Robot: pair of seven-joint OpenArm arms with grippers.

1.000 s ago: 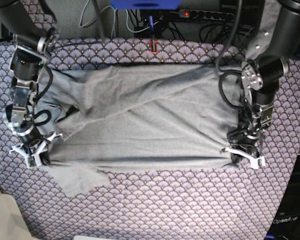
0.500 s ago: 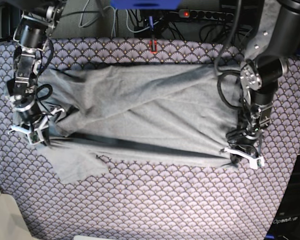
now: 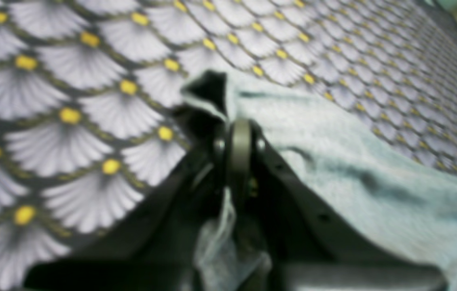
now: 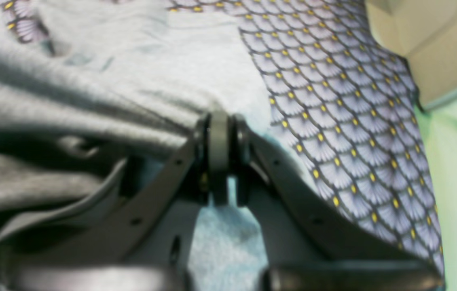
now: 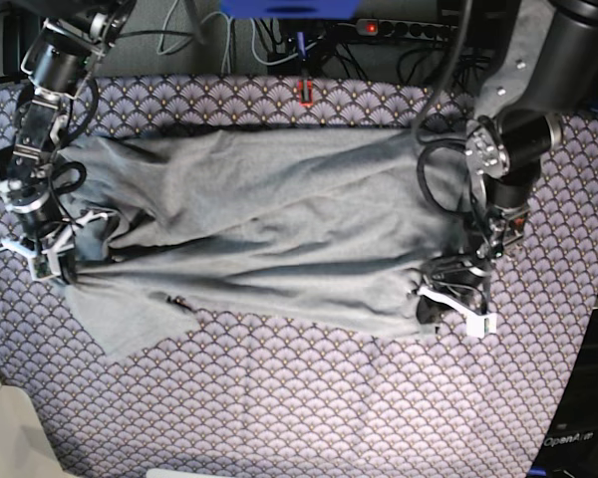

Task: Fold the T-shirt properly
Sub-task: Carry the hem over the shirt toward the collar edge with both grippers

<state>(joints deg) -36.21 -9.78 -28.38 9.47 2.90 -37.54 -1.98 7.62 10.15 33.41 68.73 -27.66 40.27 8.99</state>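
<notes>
Both tools have moved their ends of the T-shirt [image 5: 269,239] over the desk since a second ago. The left tool [image 5: 447,304] is pinched tight on one end of the soft grey knit; the right tool [image 5: 42,254] is pinched tight on the other end. The shirt lies crumpled across the purple fan-patterned cloth [image 5: 309,418].
</notes>
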